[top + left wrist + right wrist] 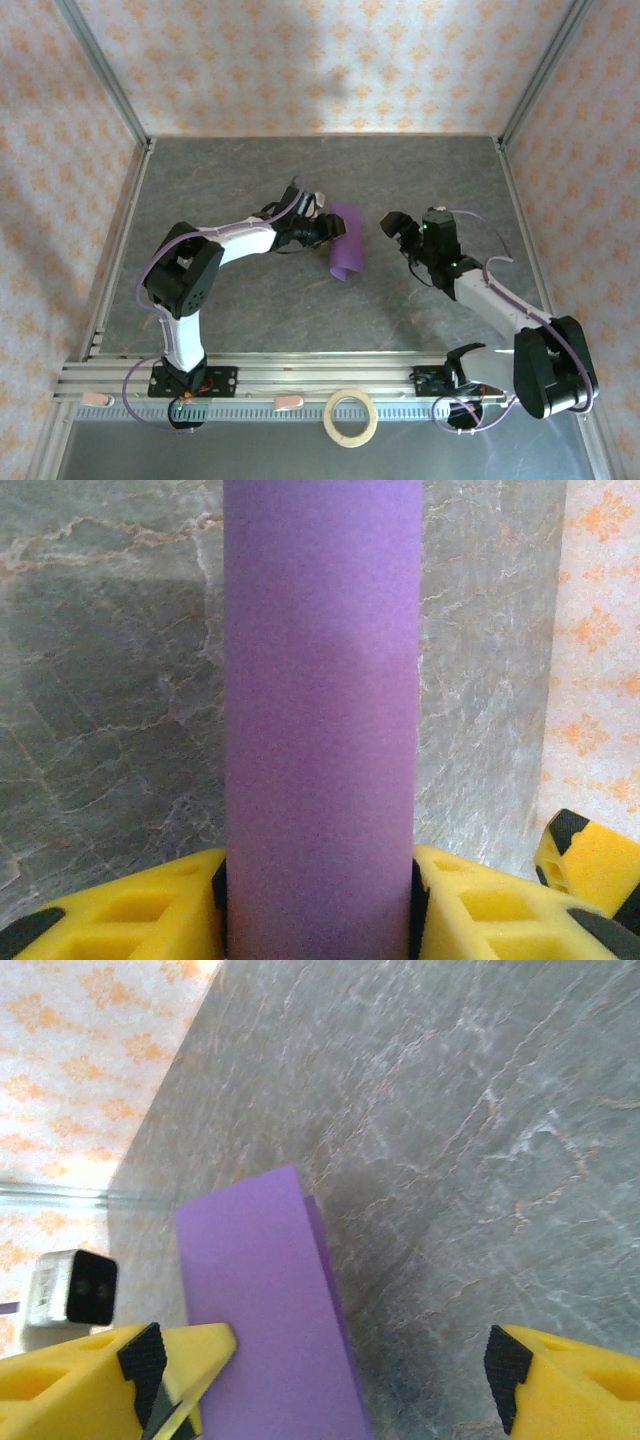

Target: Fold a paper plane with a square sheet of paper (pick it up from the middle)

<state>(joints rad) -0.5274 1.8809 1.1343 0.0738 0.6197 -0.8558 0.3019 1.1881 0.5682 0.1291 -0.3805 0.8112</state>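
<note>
The left hand [322, 228] is clamped on the thin purple sheet of paper [346, 243]. In the left wrist view its yellow fingers [150, 910] press against both sides of the sheet. The sheet is held near the middle of the grey marbled desk [240, 180], bent over into a narrow band rather than lying flat. I cannot tell whether its near end touches the desk.

In the top view the band's long axis runs from the far side toward the arm bases, across the line between the two hands. To its right, near but apart, the right hand [398, 230] faces the sheet with its fingers [170, 1360] spread wide and gripping nothing. From its wrist camera the band lies ahead and to the left, close by one finger.

The left hand is the nearer, being on the sheet. The right hand's next move looks like a short reach leftward onto the band.

Counted: one sheet, two hands, and one tan tape ring [351, 417] at the near edge between the bases.
</note>
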